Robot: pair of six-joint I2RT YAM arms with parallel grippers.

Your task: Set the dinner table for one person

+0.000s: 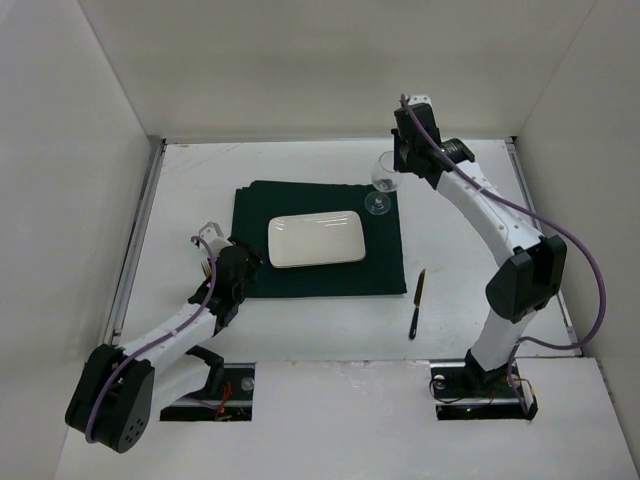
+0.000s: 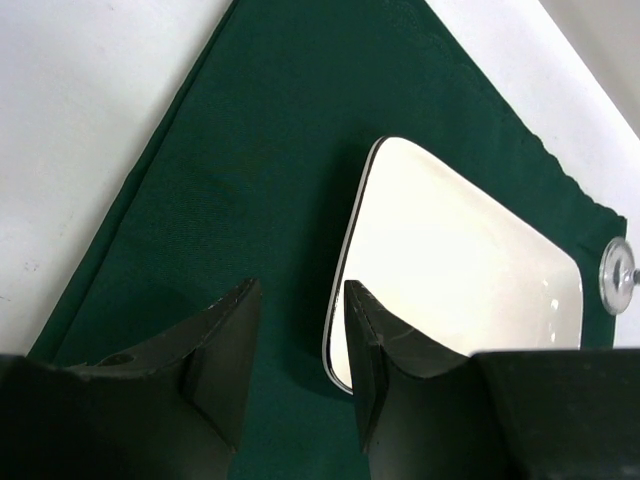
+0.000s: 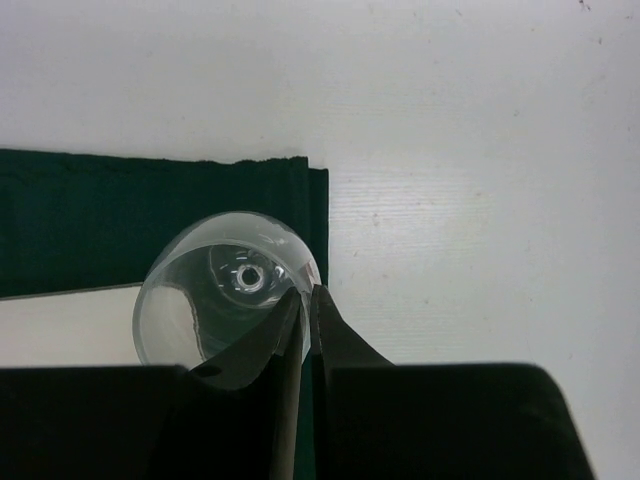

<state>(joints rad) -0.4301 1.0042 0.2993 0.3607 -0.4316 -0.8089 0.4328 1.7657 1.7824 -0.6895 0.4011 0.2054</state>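
The white dinner table (image 1: 200, 190) carries a dark green cloth (image 1: 320, 275) with a white rectangular plate (image 1: 316, 241) on it. My right gripper (image 1: 396, 170) is shut on the rim of a clear wine glass (image 1: 381, 182), upright at the cloth's far right corner. In the right wrist view the fingers (image 3: 335, 340) pinch the wine glass's (image 3: 225, 290) rim, one inside and one outside. My left gripper (image 1: 248, 262) is open and empty over the cloth's left part, by the plate's left end. In the left wrist view the plate (image 2: 450, 270) edge lies between the jaws of the left gripper (image 2: 300, 300).
A dark-handled knife (image 1: 416, 305) lies on the table right of the cloth. White walls enclose the table on the left, back and right. Metal strips (image 1: 140, 230) run along the table's edges. The glass's foot (image 2: 618, 275) shows in the left wrist view.
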